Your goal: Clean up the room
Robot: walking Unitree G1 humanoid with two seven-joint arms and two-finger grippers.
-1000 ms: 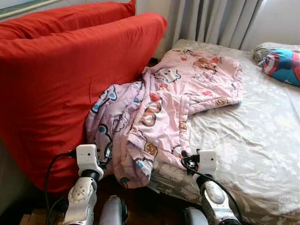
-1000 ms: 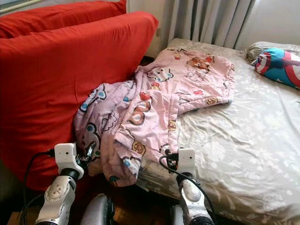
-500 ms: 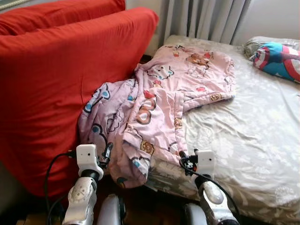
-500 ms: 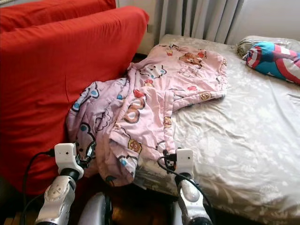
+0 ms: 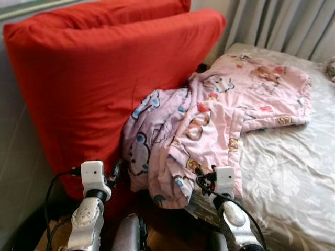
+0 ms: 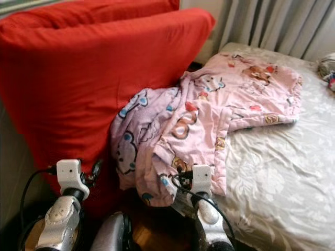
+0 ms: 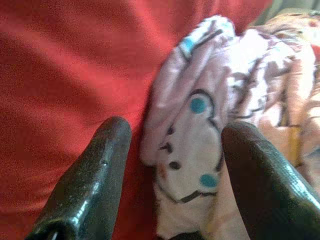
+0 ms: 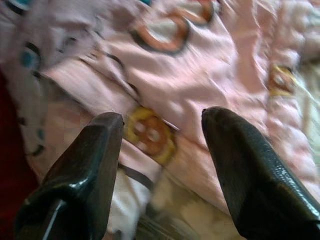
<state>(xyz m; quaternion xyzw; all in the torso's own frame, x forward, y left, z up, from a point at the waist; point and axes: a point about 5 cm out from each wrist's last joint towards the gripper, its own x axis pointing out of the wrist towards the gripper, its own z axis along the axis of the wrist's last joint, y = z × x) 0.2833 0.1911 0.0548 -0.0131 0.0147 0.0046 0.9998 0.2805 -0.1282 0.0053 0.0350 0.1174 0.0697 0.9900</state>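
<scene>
Softly rumpled pink cartoon-print blanket (image 5: 220, 120) slumped off bed (image 5: 293, 172) against plump red cushion (image 5: 104, 83); left gripper (image 7: 172, 165) spread before its folds; right gripper (image 8: 160, 150) spread, empty, above quilted cloth.

Soft daylight, right wrist view blurred

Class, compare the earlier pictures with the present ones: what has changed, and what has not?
The camera swung left, so the whole scene shifted right. Nothing was gripped or released: the left gripper and right gripper stay open before the pink blanket, which lies as before against the red cushion.
</scene>
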